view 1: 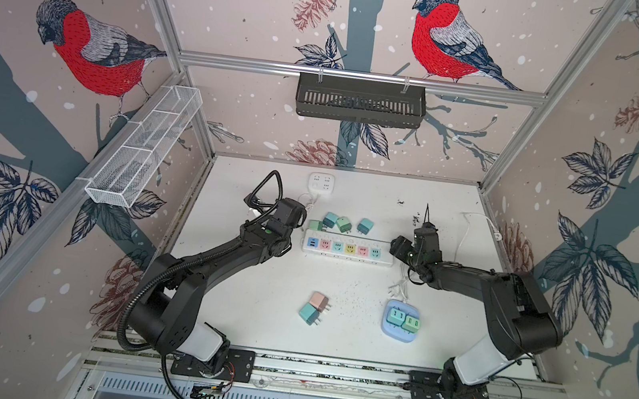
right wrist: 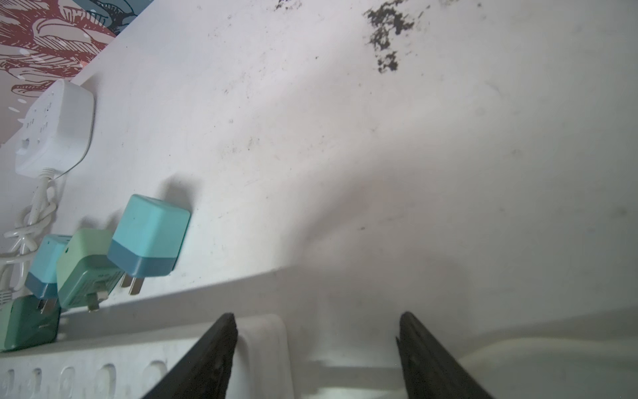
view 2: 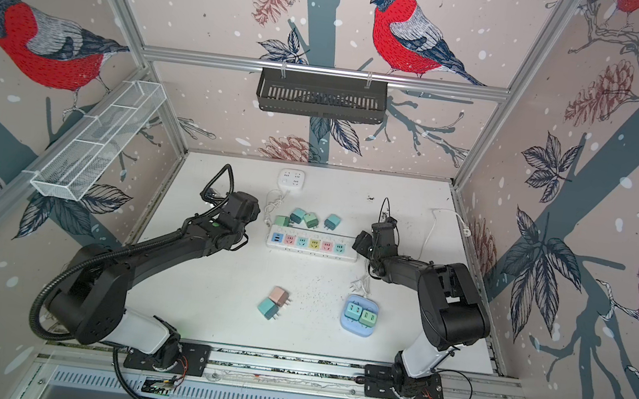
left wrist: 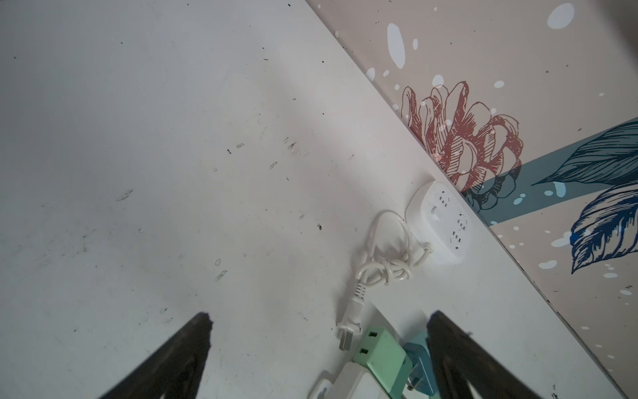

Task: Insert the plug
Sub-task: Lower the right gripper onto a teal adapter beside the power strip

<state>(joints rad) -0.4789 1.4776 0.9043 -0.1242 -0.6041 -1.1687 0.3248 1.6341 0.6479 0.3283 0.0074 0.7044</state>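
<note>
The left gripper [left wrist: 319, 316] is being held spread wide and empty, well above the tabletop [view 1: 256, 284] at the left end of the strip [view 1: 347, 248]. Just ahead of it, nearer one finger than the middle of the gap, a green plug [left wrist: 379, 359] is lying against the strip's end with its USB face turned toward the wrist camera. Whether it is resting on the strip or only touching it cannot be told. A teal plug [left wrist: 419, 355] is lying right behind it, half hidden by that finger, and a cord plug [left wrist: 347, 336] is lying just beside it on the open side.

The right gripper [right wrist: 318, 316] is being held partly spread at the strip's opposite end, with nothing pinched. The strip's rounded end is being straddled loosely, close to one finger and clear of the other.

The strip's long axis is running left to right across both top views, sockets facing up and none appearing filled. A pink plug [view 1: 319, 301] is lying toward the front, well apart from both grippers.

The teal plug behind the strip's right part is judged the likeliest to be picked, since the right arm is much the nearer to it. The gap would have to be shifted sideways toward the strip until the plug is centred. The right gripper is judged to be on its way to pick that plug.
</note>
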